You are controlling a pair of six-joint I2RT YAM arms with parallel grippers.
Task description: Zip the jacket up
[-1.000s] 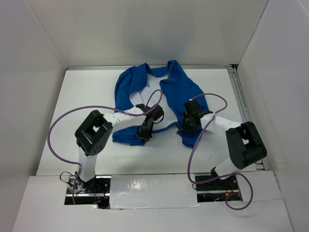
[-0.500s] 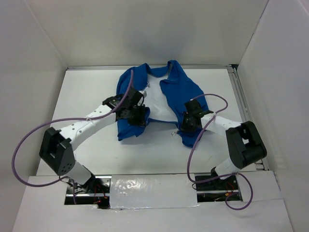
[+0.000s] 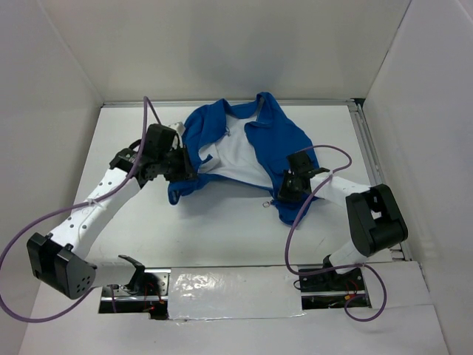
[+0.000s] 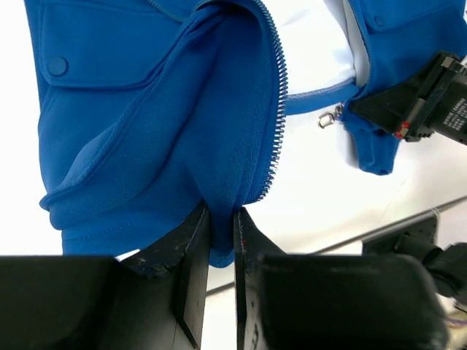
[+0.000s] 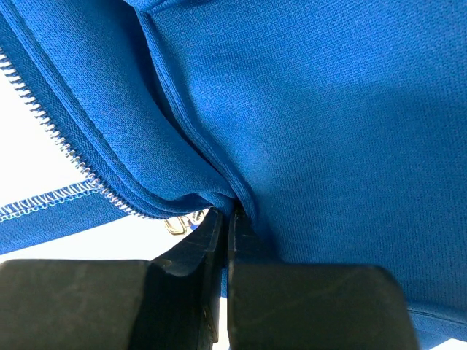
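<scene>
The royal-blue jacket lies open on the white table, its white lining showing between the two front panels. My left gripper is shut on the lower hem of the left panel, beside the silver zipper teeth. My right gripper is shut on the lower edge of the right panel, next to its zipper teeth. The silver zipper pull lies on the table just left of the right gripper; it also shows in the left wrist view and the right wrist view.
White walls enclose the table on three sides. A metal rail runs along the table's right edge. Purple cables loop over both arms. A taped white board covers the near edge between the arm bases.
My left arm has swung out to the left, pulling the left panel with it and spreading the jacket open, so more white lining shows. The right gripper has held still.
</scene>
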